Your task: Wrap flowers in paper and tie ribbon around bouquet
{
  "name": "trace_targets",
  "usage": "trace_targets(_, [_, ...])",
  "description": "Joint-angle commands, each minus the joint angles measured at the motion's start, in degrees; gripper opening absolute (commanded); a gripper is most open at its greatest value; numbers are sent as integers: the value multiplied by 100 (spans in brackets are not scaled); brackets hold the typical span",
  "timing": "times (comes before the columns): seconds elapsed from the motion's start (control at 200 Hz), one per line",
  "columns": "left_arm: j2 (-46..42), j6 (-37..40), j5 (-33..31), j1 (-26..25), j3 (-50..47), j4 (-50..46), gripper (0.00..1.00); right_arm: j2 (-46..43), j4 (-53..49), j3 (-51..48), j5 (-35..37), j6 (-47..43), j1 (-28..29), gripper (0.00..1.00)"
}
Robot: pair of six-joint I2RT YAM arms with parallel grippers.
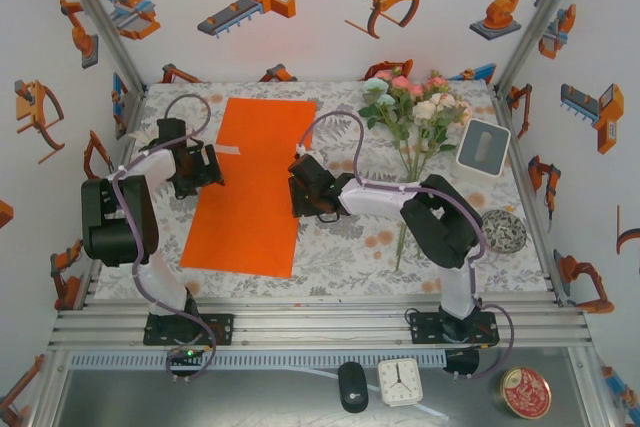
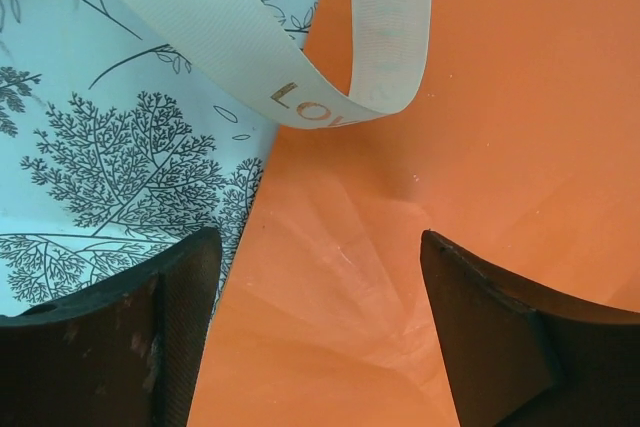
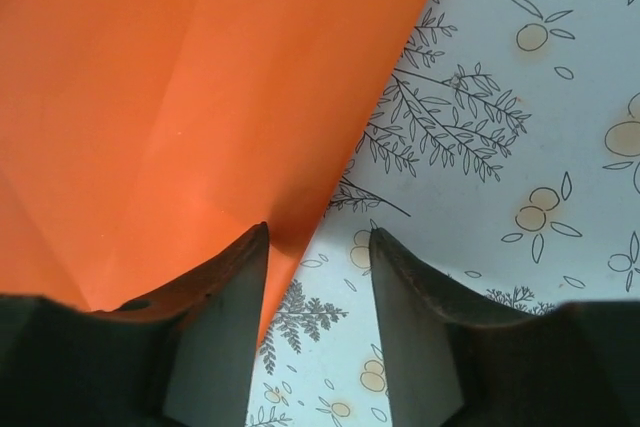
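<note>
Paper (image 1: 250, 187), top ext. view: orange sheet lies flat on printed tablecloth (image 1: 350, 247), left of centre, slightly slanted. Flowers (image 1: 415, 107) lie far right on cloth, well apart from sheet, blooms twd back wall, stems twd near edge, just beside a white box (image 1: 482, 147). Left gripper (image 1: 205, 169) sits at sheet's left edge, right gripper (image 1: 297, 197) at its right edge, both low over table.

Left wrist view: left gripper (image 2: 318, 247) jaws spread wide, nothing pinched btwn them. One finger is over cloth, the other over orange; sheet's edge runs up btwn them. Ribbon (image 2: 200, 27), cream w/ gold lettering, loops across that edge just ahead of fingertips, partly on paper, partly on cloth.

Right wrist view: right gripper (image 3: 318, 237) jaws apart w/ narrower gap, bare cloth visible btwn them, so released. Sheet's right edge runs btwn the fingertips; contact vs. just above, can't tell.
</note>
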Motion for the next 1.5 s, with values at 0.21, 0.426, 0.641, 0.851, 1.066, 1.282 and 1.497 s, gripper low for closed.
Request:
trace_targets(0.21, [303, 115, 2, -14, 288, -619, 59, 129, -81, 179, 198, 45, -14, 33])
trace_targets(0.426, [46, 13, 48, -119, 210, -546, 57, 191, -182, 241, 252, 49, -8, 32])
trace_targets(0.641, [-178, -95, 44, -201, 137, -493, 49, 208, -257, 276, 256, 56, -12, 32])
trace_targets(0.851, [-297, -132, -190, -295, 190, -633, 51, 225, -355, 334, 268, 43, -8, 31])
trace_targets(1.066, [-434, -201, -184, -336, 197, -669, 51, 212, -414, 342, 278, 27, -10, 31])
trace_targets(1.282, [-539, -286, -707, -429, 286, -951, 51, 191, -487, 355, 306, 29, -7, 32])
trace_targets(1.497, [-699, -438, -505, -440, 201, -821, 48, 137, -589, 295, 478, -15, -23, 33])
